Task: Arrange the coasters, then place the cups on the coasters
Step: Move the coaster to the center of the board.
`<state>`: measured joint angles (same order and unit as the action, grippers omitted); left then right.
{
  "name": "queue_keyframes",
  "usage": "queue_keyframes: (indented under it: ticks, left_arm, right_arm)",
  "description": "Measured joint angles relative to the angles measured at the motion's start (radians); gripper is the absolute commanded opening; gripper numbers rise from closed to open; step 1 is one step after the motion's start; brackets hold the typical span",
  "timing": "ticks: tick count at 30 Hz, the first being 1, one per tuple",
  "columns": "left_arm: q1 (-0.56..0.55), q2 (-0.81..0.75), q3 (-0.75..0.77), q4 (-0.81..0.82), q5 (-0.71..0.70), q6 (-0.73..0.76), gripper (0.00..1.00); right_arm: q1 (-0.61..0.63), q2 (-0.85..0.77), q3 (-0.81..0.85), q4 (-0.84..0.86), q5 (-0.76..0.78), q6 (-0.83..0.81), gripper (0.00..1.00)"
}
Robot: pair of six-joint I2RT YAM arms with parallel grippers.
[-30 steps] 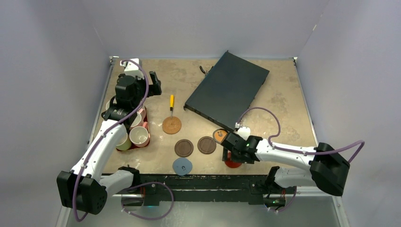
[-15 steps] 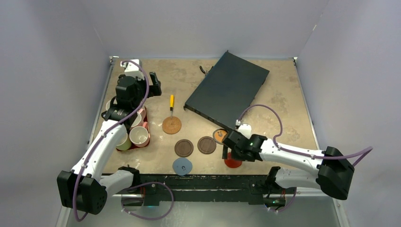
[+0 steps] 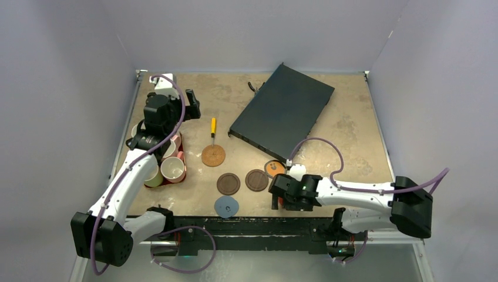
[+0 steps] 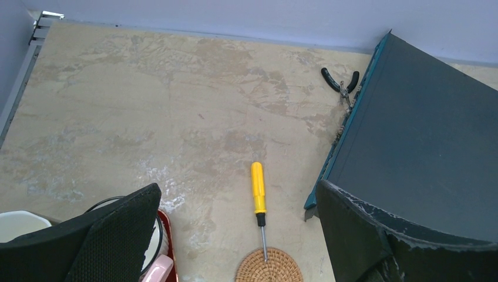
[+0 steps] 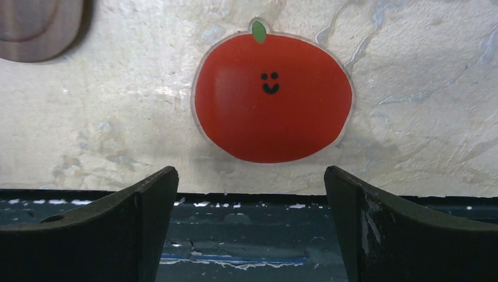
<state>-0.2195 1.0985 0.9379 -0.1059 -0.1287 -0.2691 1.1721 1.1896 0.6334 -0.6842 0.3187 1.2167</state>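
Your left tool [image 4: 238, 188] hangs open near the cups [image 3: 173, 168], grouped at the left side of the surface [image 3: 352, 129]. Your right tool [image 5: 249, 173] gapes over the red coaster [image 5: 273, 97], flat by the front edge; being thin, it may skid off under closing fingers [image 5: 117, 223].

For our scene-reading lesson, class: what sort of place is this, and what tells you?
Probably a robotics lab test cell, not a home: plain walls box in a scuffed table, a left arm and right arm are bolted at its near edge, and a coaster lies by a screwdriver.
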Motion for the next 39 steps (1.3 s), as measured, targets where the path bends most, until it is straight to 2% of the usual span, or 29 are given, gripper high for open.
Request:
queue_keyframes:
  ticks: [4, 13, 29, 39]
  left_arm:
    - [0.000, 0.000, 0.000, 0.000, -0.003, 0.000, 0.99]
    - [-0.004, 0.000, 0.000, 0.000, -0.005, 0.000, 0.99]
    - [-0.006, -0.010, -0.005, 0.000, -0.014, 0.000, 0.99]
    - [-0.011, -0.025, -0.005, 0.001, -0.035, 0.000, 0.99]
  right_arm:
    - [0.006, 0.035, -0.026, 0.017, -0.014, 0.025, 0.95]
    - [0.006, -0.021, -0.071, 0.024, -0.022, 0.074, 0.88]
    - [-0.003, 0.077, -0.023, 0.002, -0.018, 0.058, 0.89]
    - [-0.138, 0.100, -0.007, 0.037, -0.021, -0.027, 0.82]
